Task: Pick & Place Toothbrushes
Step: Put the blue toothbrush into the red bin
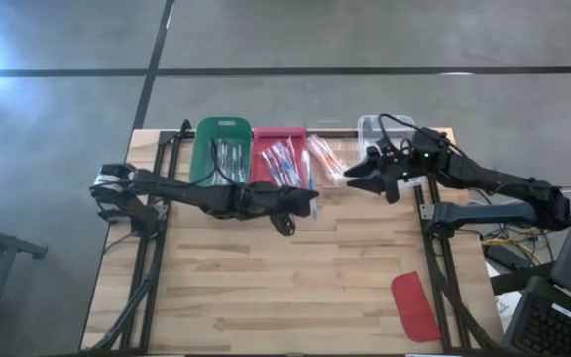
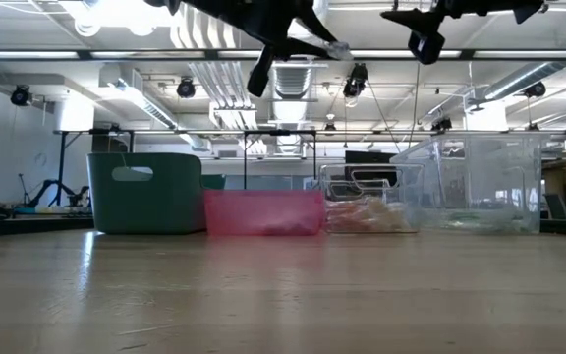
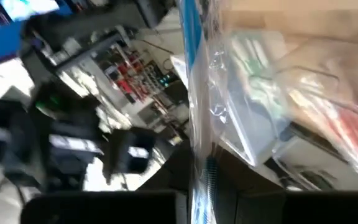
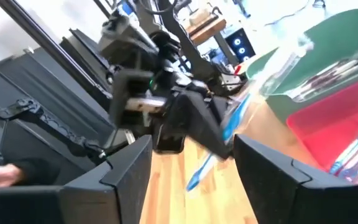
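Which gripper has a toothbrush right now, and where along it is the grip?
The left gripper holds a blue toothbrush in clear wrapping, pinched near mid-length, both ends sticking out. The right gripper stands open with nothing between its fingers.

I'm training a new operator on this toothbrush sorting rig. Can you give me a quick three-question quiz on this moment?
1. True or false: the left claw holds a wrapped blue toothbrush.
2. Which bin sits between the green bin and the orange-brush bin? A) clear B) red C) black
3. Fill in: the red lid lies near the table's ____ front corner.

Key: 1 true; 2 B, the red bin; 3 right.
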Tool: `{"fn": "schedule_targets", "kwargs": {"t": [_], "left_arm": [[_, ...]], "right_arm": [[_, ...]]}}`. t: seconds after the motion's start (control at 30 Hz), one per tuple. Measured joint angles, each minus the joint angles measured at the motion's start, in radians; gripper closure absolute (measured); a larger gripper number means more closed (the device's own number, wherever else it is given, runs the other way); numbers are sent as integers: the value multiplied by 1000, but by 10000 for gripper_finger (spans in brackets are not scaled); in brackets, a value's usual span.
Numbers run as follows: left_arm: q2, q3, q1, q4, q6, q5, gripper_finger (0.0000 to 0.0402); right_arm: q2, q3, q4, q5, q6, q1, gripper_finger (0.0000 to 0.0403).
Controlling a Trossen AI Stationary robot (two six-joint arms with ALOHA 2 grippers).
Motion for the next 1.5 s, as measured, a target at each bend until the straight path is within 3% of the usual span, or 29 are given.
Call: {"fn": "schedule_targets", "kwargs": {"t": [0.37,0.5,0.73,1.07,1.5], "left_arm": [[-48,60,149,-147,-134,-20,370],[-52,138,222,-326,-249,-5,371],[-49,285,381,-713,-523,195,370],[-17,299,511,-782,-527,276,371],[153,316,529,-835,-499,267,371]], "right_arm": [[-141,0,-74,12,-31,-25,198],[-173,0,-77,17,-56,-30,209],[-178,0,-77,41,-88,-30,225],[-172,-1,-78,42,-123,-57,244],[-173,-1,-92,41,-175,-67,259]]}}
